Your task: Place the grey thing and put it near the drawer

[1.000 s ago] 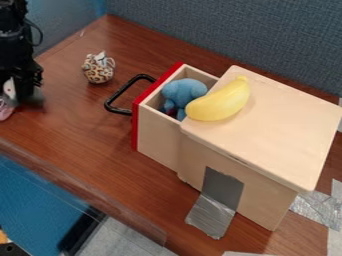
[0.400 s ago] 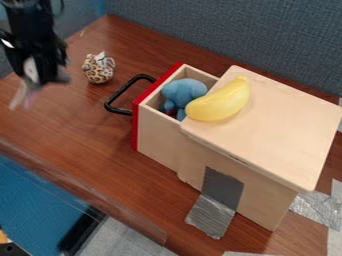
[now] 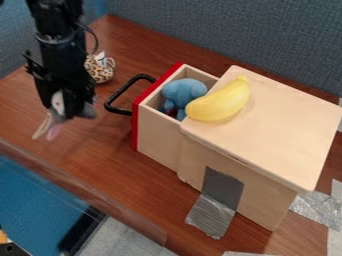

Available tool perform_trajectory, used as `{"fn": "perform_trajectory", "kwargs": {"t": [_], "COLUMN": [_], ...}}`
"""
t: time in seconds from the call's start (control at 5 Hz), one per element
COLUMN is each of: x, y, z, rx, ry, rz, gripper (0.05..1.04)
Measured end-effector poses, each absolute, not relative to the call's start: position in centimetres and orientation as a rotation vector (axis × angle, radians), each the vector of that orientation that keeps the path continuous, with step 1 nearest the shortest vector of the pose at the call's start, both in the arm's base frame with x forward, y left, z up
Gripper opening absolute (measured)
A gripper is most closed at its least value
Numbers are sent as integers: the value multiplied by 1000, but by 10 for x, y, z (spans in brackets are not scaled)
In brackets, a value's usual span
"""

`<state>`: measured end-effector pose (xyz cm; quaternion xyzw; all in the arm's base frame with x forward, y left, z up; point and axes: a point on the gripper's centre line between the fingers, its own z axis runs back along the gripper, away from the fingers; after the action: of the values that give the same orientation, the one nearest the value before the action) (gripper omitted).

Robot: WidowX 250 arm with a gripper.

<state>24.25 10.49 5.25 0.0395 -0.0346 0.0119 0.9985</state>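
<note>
At the near side, a strip of silver tape (image 3: 212, 215) is stuck to the brown wooden surface (image 3: 127, 175) and run up to a grey patch on the side of a pale wooden box (image 3: 267, 140). The box is seated on the right, its flat top turned upward. From its left side a drawer (image 3: 157, 132) is pulled open, faced with a red front panel (image 3: 136, 125) and fitted with a black handle (image 3: 120, 96).

To the left of the handle, a small grey plush toy (image 3: 87, 111) with white and pink parts is pinched in the black pincer (image 3: 72, 106). The toy is held near the drawer, apart from the handle, with its thin pale and pink ends hung downward.

A yellow banana (image 3: 217, 102) is laid on the box top, at the edge beside the open drawer. Inside the drawer, a blue plush elephant (image 3: 184, 92) is placed. Farther back, a leopard-print plush toy (image 3: 101, 70) is partly hidden by the arm. The far side is bordered by a grey-blue fabric partition (image 3: 234, 35).
</note>
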Motion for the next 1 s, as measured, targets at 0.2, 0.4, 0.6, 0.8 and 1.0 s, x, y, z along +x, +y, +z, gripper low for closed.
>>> {"fn": "perform_trajectory", "kwargs": {"t": [0.2,0.4,0.6,0.8,1.0], "x": [237,233,230,229,227], "y": [89,84,79,80,79], "z": [43,39,37,44,53], "rx": [71,69,67,84,87], "ry": [-54,-35,-13,-33,-59], "rz": [-34,-71,-109,-97,-90], "gripper": [526,588,891,1007,1001]}}
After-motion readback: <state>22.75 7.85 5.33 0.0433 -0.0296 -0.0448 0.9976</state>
